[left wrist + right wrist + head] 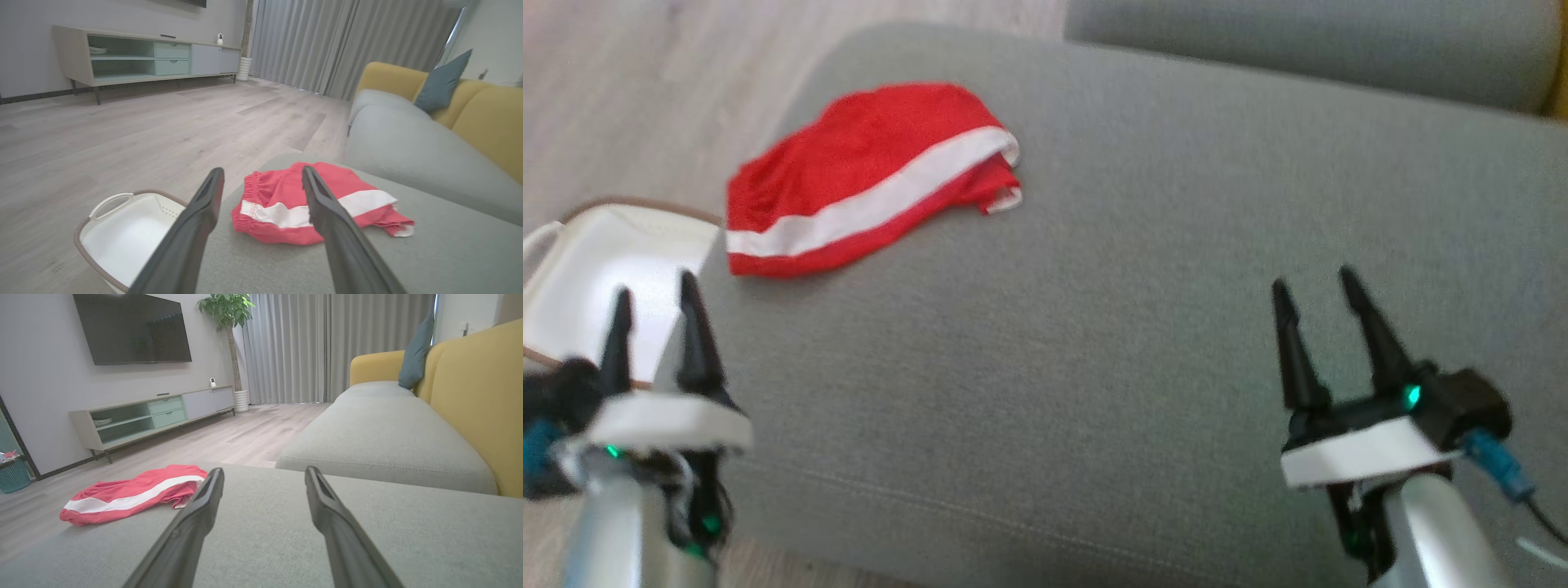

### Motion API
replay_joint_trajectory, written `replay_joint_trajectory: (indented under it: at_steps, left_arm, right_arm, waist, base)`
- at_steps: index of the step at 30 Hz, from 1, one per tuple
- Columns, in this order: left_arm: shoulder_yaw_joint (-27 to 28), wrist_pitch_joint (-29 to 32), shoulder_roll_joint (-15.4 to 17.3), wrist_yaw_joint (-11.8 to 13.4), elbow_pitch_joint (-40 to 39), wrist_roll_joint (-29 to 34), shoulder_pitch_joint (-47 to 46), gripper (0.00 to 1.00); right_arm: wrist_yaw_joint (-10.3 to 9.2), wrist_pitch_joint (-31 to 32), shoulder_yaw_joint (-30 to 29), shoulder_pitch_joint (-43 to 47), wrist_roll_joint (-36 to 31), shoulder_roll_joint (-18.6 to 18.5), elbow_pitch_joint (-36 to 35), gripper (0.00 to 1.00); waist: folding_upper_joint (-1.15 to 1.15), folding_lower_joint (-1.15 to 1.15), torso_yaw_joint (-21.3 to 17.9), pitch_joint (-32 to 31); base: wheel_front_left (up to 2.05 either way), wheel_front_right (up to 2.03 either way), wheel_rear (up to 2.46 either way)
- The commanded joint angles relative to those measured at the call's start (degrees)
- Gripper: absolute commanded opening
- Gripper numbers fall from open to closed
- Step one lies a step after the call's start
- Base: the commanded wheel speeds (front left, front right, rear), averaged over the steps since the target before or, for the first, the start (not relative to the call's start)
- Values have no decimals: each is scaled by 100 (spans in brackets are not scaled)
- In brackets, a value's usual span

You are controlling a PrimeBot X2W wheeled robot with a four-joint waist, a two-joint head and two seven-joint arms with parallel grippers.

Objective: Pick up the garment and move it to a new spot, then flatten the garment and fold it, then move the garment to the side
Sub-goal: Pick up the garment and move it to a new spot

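Note:
The garment (pixel 866 175) is a pair of red shorts with a white stripe, lying bunched near the far left corner of a grey sofa cushion (pixel 1135 286). From the wrists I see the garment (pixel 282 204) just ahead of the left fingers, and the garment (pixel 130 494) off to the left of the right ones. My left gripper (pixel 656 298) hovers open at the cushion's left edge, short of the shorts. Over the cushion's right part, my right gripper (pixel 1313 282) stands open, far from the shorts. Both hold nothing.
A white basket (pixel 596 269) with a brown rim stands on the wood floor beside the cushion's left edge; the basket (pixel 122 232) looks empty. A second grey cushion (pixel 384 441), yellow backrests (pixel 478 396) and a TV console (pixel 143 55) lie beyond.

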Motion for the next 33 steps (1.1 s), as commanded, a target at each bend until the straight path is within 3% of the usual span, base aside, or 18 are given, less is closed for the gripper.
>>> replay_joint_trajectory:
  at_steps: [1,11,14,21,28,29,30,33]
  left_arm:
    - [259,18,260,-4,-23,36,-425,100]
    - [-24,1627,1287,-375,2031,-61,-2243,100]
    - [-172,1831,1521,-433,2563,-11,-2658,100]
    - [-320,2070,1813,-478,3745,-20,-3399,100]
    - [-458,2241,1892,-497,4534,-15,-3761,100]
    - [-507,2246,1897,-504,4614,-7,-3800,34]
    - [-560,2208,1898,-512,4667,1,-3829,0]
    - [-762,1962,1892,-527,4729,58,-3858,0]
  right_arm:
    - [-5,8,85,-263,-64,-21,-275,100]
    - [-5,411,-179,-552,-477,-21,-1313,100]
    - [-5,518,-181,-583,-534,-21,-1558,100]
    - [-5,704,-120,-619,-622,-21,-1938,100]
    - [-5,755,-133,-604,-662,-21,-2050,100]
    - [-5,750,-132,-598,-662,-21,-2048,100]
    - [-5,745,-136,-592,-655,-21,-2038,100]
    - [-5,704,-156,-563,-593,-21,-1946,100]
  waist:
    - [0,-1,-242,402]
    - [0,-1,-618,1286]
    - [0,-1,-701,1453]
    - [0,-1,-866,1766]
    - [0,-1,-960,1899]
    - [0,-1,-971,1901]
    - [0,-1,-979,1889]
    - [0,-1,-995,1768]
  base:
    - [0,0,0]
    - [0,0,0]
    - [0,0,0]
    - [0,0,0]
    - [0,0,0]
    - [0,0,0]
    - [0,0,0]
    - [0,0,0]
